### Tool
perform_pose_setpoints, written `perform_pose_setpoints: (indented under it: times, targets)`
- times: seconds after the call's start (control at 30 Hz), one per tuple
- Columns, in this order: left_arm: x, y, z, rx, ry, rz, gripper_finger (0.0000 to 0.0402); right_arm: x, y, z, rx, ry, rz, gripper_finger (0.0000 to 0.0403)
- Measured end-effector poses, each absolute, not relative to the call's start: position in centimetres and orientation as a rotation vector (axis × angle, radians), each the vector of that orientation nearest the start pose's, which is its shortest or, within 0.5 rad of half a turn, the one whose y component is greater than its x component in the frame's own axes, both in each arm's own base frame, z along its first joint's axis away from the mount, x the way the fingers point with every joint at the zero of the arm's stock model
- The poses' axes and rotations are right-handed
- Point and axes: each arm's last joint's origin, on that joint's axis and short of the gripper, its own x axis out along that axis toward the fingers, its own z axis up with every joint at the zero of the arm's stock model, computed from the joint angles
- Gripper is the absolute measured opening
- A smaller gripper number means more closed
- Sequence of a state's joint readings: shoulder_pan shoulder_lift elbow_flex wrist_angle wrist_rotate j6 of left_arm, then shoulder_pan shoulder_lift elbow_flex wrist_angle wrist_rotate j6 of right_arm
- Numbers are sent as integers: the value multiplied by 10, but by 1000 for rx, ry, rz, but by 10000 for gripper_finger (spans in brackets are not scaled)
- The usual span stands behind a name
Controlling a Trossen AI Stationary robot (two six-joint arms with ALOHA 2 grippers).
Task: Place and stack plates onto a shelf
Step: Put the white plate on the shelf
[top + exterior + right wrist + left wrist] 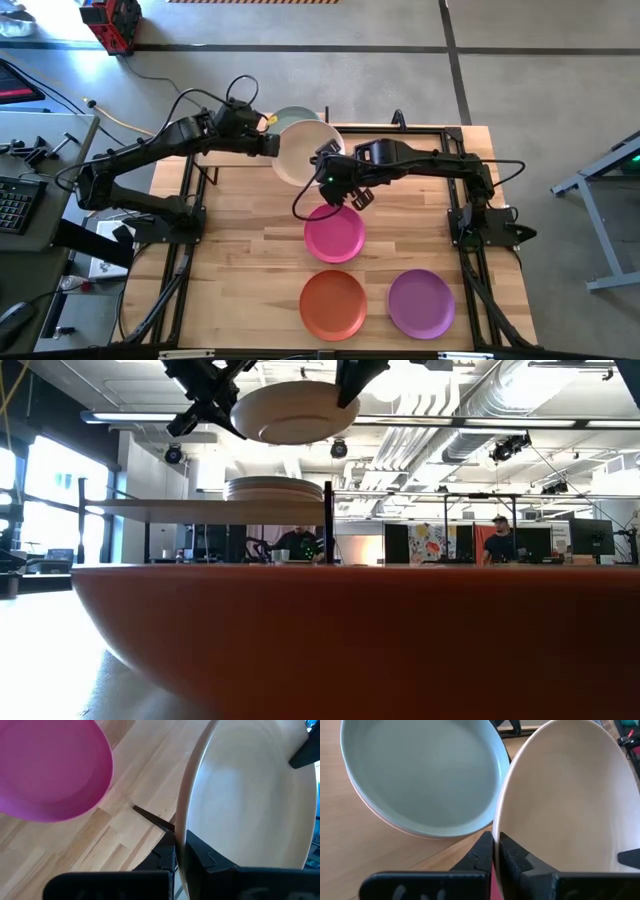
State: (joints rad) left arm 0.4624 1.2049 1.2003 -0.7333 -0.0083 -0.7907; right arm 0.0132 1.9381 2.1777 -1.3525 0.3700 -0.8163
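Observation:
Both grippers hold a cream plate in the air above the table, higher than the top of the shelf's stack. My left gripper is shut on the plate's left edge, and my right gripper is shut on its near-right edge. In the low view the cream plate hangs above the shelf, a light-wood board carrying a stack of plates. The pale green plate tops that stack. The magenta plate, orange plate and purple plate lie flat on the table. My left gripper pinches the cream plate's rim between its two fingers, one inside the bowl and one under it. It comes slanting down from the table's left. The plate is lifted clear. My right gripper pinches the cream plate's rim on the side nearer the magenta plate, one finger inside and one outside. The plate is clear of the table, held between both grippers.
The orange plate fills the foreground of the low view. A black frame runs along the table's far and side edges. Bare wood lies left of the magenta plate. People sit in the room beyond the table.

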Motion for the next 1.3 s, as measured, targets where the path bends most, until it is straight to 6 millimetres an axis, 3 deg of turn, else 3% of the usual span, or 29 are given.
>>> perform_pose_setpoints:
  times: [0.27,0.63,0.97,1.3]
  targets:
    - [217,108,344,-880,514,737,1,382,-7,383,-944,1181,78,11]
    - [213,109,341,-805,554,800,1,380,-7,382,-843,1196,-2,130]
    - [182,116,351,-809,514,939,1,370,-10,378,-732,1295,-50,158]
    - [141,120,356,-820,472,1235,1,369,-17,377,-683,1303,-81,158]
